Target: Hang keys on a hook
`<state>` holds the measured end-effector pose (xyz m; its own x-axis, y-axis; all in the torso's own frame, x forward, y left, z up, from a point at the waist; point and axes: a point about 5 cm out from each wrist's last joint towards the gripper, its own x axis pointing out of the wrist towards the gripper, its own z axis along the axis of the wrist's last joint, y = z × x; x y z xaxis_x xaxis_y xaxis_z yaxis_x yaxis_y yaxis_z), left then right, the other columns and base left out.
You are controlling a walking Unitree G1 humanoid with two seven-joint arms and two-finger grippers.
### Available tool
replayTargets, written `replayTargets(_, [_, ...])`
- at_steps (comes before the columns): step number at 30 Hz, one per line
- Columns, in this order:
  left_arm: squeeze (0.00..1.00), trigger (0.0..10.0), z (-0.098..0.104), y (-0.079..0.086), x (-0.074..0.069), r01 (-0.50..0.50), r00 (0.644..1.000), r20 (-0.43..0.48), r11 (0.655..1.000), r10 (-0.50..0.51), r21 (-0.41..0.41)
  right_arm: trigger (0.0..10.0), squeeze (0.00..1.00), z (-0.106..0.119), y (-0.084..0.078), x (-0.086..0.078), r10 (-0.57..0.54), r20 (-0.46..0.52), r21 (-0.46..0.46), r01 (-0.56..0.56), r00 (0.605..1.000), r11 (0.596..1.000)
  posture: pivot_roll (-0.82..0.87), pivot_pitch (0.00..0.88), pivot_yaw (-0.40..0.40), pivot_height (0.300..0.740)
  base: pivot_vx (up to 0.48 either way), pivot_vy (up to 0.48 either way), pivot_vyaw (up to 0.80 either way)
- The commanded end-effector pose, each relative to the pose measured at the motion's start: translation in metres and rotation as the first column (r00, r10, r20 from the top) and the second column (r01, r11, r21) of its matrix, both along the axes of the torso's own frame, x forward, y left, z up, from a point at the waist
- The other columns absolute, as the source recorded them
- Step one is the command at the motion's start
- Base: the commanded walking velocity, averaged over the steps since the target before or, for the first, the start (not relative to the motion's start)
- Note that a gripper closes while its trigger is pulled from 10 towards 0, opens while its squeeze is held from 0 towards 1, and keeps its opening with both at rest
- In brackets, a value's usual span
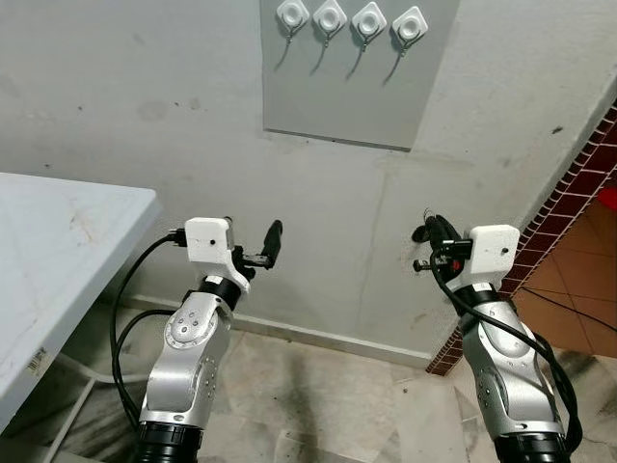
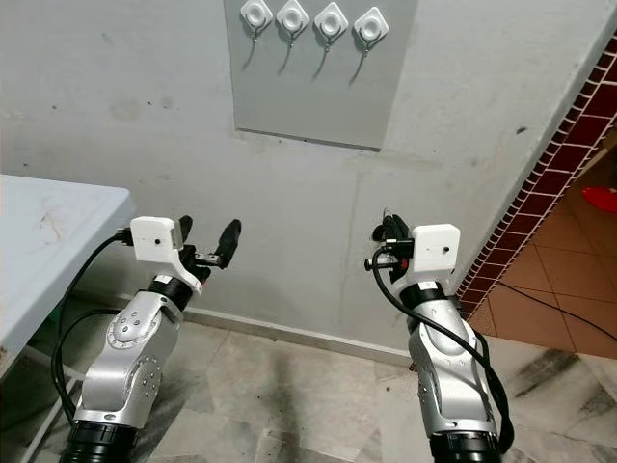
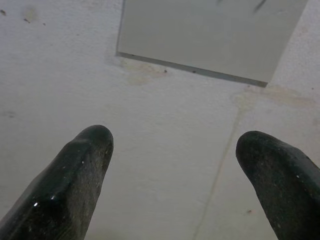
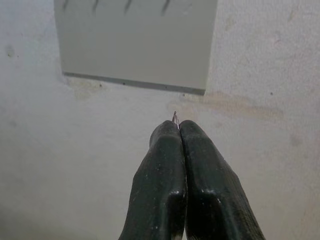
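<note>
A grey panel (image 1: pixel 357 92) on the white wall carries a row of several white hooks (image 1: pixel 368 19) with wire prongs, above both arms. My right gripper (image 1: pixel 429 233) is raised below and to the right of the panel, its fingers (image 4: pixel 200 170) pressed shut. A thin metal tip of the keys (image 4: pixel 175 117) pokes out between the fingertips; most of the rest is hidden. My left gripper (image 1: pixel 253 241) is held up at the same height, below the panel's left edge, open and empty, with its fingers (image 3: pixel 75 175) wide apart and pointing at the wall.
A white table (image 1: pixel 58 251) stands at the left, close to my left arm. A dark red tiled wall edge (image 1: pixel 569 193) runs down on the right, with orange floor tiles (image 1: pixel 578 280) behind it. Grey marbled floor (image 1: pixel 328 395) lies below the arms.
</note>
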<state>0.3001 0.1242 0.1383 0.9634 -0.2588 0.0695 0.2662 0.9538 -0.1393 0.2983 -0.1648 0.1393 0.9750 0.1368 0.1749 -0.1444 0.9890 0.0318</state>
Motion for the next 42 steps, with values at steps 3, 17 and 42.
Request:
replayTargets(3, [0.0, 10.0, 0.012, -0.005, 0.0, 0.026, 0.999, 0.034, 1.0, -0.026, 0.007, 10.0, 0.0, 0.017, 0.001, 0.001, -0.001, 0.059, 0.019, 0.0, 0.998, 1.0, -0.07, 0.0, -0.006, 0.74, 0.0, 0.0, -0.73])
replayTargets(17, [0.0, 10.0, 0.013, -0.008, -0.005, 0.033, 0.999, 0.037, 0.999, -0.031, -0.04, 10.0, 0.0, 0.017, 0.003, 0.001, 0.006, 0.059, 0.013, -0.007, 0.998, 1.0, -0.06, 0.0, -0.01, 0.74, 0.022, 0.0, -0.73])
replayTargets(42, [0.0, 10.0, 0.019, -0.005, 0.0, -0.083, 0.996, 0.028, 0.993, 0.086, -0.084, 10.0, 0.0, 0.025, 0.003, 0.0, 0.033, 0.088, -0.003, -0.033, 0.996, 0.999, -0.07, 0.0, -0.038, 0.74, 0.122, 0.0, -0.2])
